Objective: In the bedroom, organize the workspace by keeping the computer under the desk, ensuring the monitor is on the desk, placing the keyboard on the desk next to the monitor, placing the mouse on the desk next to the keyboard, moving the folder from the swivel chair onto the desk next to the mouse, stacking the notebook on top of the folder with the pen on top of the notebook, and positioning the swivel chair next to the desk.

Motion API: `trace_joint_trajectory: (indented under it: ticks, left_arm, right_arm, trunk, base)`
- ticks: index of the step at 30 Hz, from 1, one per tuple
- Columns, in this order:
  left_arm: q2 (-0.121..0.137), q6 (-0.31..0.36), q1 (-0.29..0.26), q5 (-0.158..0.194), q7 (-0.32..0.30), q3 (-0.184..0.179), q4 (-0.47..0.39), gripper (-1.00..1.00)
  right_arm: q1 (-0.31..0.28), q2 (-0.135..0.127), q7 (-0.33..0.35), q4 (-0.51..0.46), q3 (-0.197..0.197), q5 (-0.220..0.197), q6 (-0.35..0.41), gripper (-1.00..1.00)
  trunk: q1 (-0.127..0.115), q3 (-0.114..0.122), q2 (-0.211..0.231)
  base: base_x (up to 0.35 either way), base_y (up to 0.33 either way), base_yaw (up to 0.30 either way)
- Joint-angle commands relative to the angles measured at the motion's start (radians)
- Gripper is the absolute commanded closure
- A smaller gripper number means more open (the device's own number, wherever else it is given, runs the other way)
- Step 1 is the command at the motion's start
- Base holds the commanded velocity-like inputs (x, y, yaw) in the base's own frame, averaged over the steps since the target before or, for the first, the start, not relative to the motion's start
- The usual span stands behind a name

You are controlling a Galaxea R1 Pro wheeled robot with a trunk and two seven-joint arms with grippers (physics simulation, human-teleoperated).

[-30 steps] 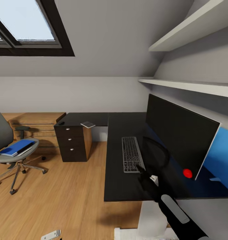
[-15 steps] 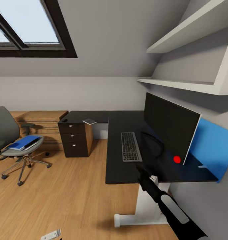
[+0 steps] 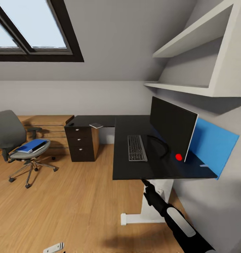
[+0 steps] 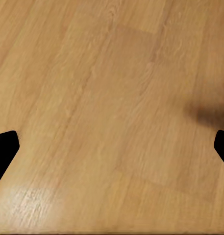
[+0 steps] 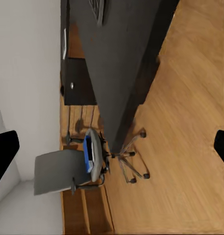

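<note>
The black desk carries the wide black monitor and, in front of it, the keyboard. On the desk's far left wing lie the grey notebook and a small dark mouse. The swivel chair stands apart at the left with the blue folder on its seat; both also appear in the right wrist view, chair and folder. My right gripper is open, just off the desk's front edge. My left gripper is open over bare floor. The computer and pen are out of view.
A light wooden drawer chest stands behind the chair. The black drawer unit sits under the desk's left wing. A blue wall panel and white shelves line the right wall. The desk's white leg is beside my right arm.
The whole view has pulled back from the desk, so the camera moved. My right gripper, earlier over the desk near the keyboard, now hangs just off its front edge.
</note>
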Motion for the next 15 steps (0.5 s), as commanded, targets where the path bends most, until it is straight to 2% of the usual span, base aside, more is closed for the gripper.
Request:
trace_joint_trajectory:
  ticks: [1, 5, 9, 11, 13, 15]
  left_arm:
    - [0.0, -0.003, -0.001, 0.006, 0.001, -0.007, 0.001, -1.0]
    - [-0.001, -0.003, -0.001, 0.007, 0.002, -0.007, 0.001, -1.0]
    - [-0.004, -0.003, -0.001, 0.006, 0.002, -0.007, 0.001, -1.0]
    - [-0.006, -0.003, -0.001, 0.006, 0.002, -0.007, 0.001, -1.0]
    - [-0.007, -0.003, -0.001, 0.006, 0.002, -0.007, 0.001, -1.0]
    - [-0.008, -0.003, -0.001, 0.006, 0.002, -0.008, 0.001, -1.0]
  right_arm:
    - [-0.003, 0.012, -0.02, 0.031, 0.003, -0.007, -0.002, -1.0]
    - [-0.017, 0.053, -0.07, 0.119, 0.001, 0.016, -0.005, -1.0]
    - [-0.025, 0.062, -0.08, 0.154, 0.003, 0.059, -0.008, -1.0]
    - [-0.027, 0.072, -0.082, 0.233, 0.008, 0.109, -0.029, -1.0]
    - [-0.028, 0.084, -0.083, 0.285, 0.009, 0.138, -0.046, -1.0]
    - [-0.029, 0.116, -0.083, 0.378, 0.01, 0.208, -0.096, -1.0]
  trunk:
    - [0.0, -0.001, -0.001]
    - [0.0, -0.001, -0.001]
    - [0.0, -0.001, -0.001]
    - [0.0, -0.001, -0.001]
    - [0.0, -0.001, -0.001]
    - [-0.008, 0.005, 0.013]
  base:
    - [-0.148, 0.0, 0.0]
    - [-0.069, 0.0, 0.0]
    - [-0.017, 0.0, 0.0]
    - [-0.005, 0.0, 0.0]
    - [-0.003, 0.0, 0.0]
    - [-0.001, 0.0, 0.0]
